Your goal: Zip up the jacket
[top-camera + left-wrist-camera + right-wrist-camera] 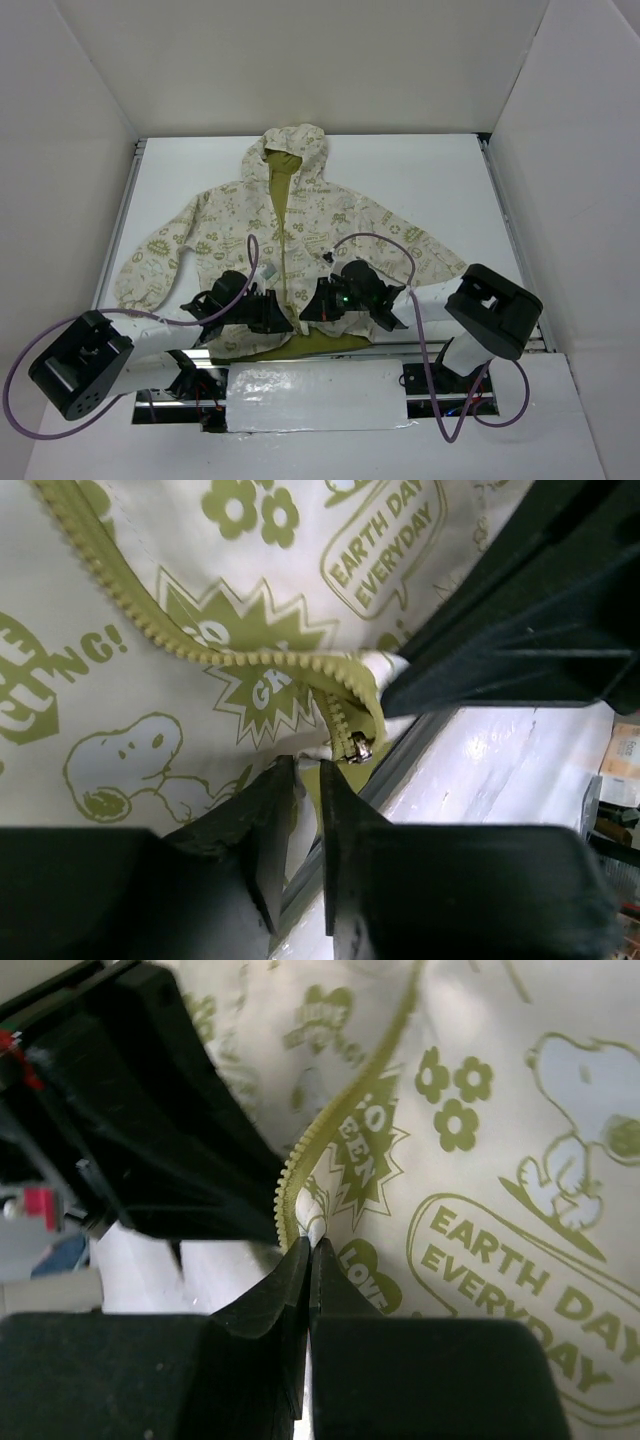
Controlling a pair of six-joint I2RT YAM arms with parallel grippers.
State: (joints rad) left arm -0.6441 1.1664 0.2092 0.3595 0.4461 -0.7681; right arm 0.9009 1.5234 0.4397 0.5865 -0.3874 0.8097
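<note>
The jacket (300, 225) is lying flat on the table (440, 185), with the hood away from the arms and the hem at the near edge. Its front is gaping at the chest. The right claw (310, 1248) is being held fully together on the hem edge, right beside the lowest zipper teeth (296, 1155). The left claw (308, 772) is being held with its jaws a little apart, just below the slider (358, 746). An olive strip is lying in the gap, though whether it is being pinched or merely framed cannot be told from this view.

Several failures are being risked from here.

- If the left claw is closed on loose cloth or lining instead of the slider's tab, the whole front is likely to be dragged up the table while the zipper stays unfastened.
- If the hem is slipping out of the right claw's thin pinch, the anchor is being lost, and the fabric would bunch under the slider rather than feeding through it.
- The teeth near the slider are curving and folding over, so a pull made while they are being held slack could jam the slider or trap the olive lining in it.
- The two claws are being worked very close together, so a sideways correction by either one could knock the other off its hold.
</note>
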